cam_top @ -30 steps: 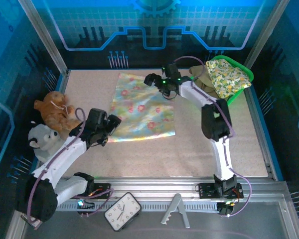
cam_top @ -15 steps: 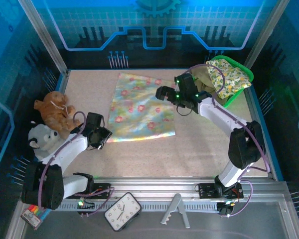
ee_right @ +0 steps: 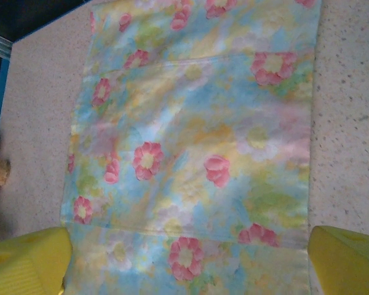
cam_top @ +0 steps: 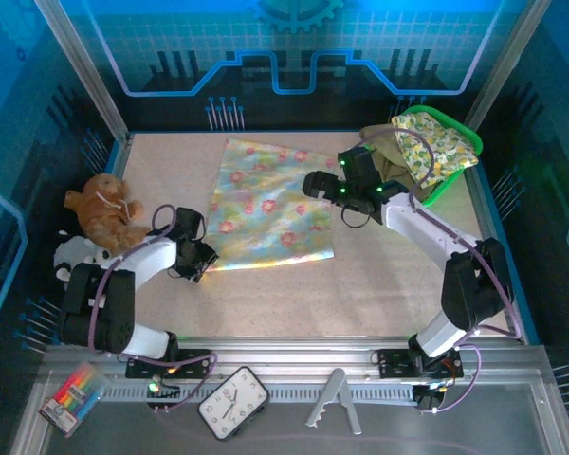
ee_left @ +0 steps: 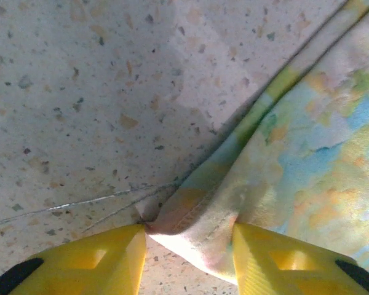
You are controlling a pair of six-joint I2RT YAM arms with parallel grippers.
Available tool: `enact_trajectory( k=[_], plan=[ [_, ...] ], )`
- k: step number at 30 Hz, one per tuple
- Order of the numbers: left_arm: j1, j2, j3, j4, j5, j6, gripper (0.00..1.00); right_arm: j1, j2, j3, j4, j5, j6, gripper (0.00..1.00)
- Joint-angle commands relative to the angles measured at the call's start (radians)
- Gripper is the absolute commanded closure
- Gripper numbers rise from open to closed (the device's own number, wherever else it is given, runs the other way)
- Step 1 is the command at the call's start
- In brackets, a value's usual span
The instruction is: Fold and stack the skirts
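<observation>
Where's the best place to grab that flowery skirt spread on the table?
A corner of the skirt, from outside its edge, low along the table: it lies flat, so only the border can be pinched. The left gripper pinches the near-left corner so.

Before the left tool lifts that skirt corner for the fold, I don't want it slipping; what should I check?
1. Corner of the floral skirt between the fingers of the left tool: ok.
2. Left tool fully clamped: cannot tell.
3. Jaws of the right tool open, empty: ok.
4. Right tool on a corner: not ok, it hangs above the cloth.
5. Skirt spread flat on the table: ok.
</observation>
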Motion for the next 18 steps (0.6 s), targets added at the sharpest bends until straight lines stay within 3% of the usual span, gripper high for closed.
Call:
enact_trajectory(
  k=[1,3,12,18],
  plan=[
    [-0.001,0.080,0.047,0.114,0.078,0.065,0.70,-0.003,-0.052,-0.044,-0.028,0.027,-0.022,0.01],
    [-0.002,0.077,0.059,0.088,0.065,0.077,0.78,-0.009,-0.072,-0.082,-0.058,0.019,-0.026,0.00],
    [-0.002,-0.110,0.051,0.005,0.000,0.075,0.99,-0.037,-0.162,-0.323,-0.195,-0.083,0.009,0.01],
    [-0.002,-0.217,0.049,-0.089,-0.070,0.067,1.00,-0.054,-0.197,-0.435,-0.168,-0.241,0.135,0.04]
  ],
)
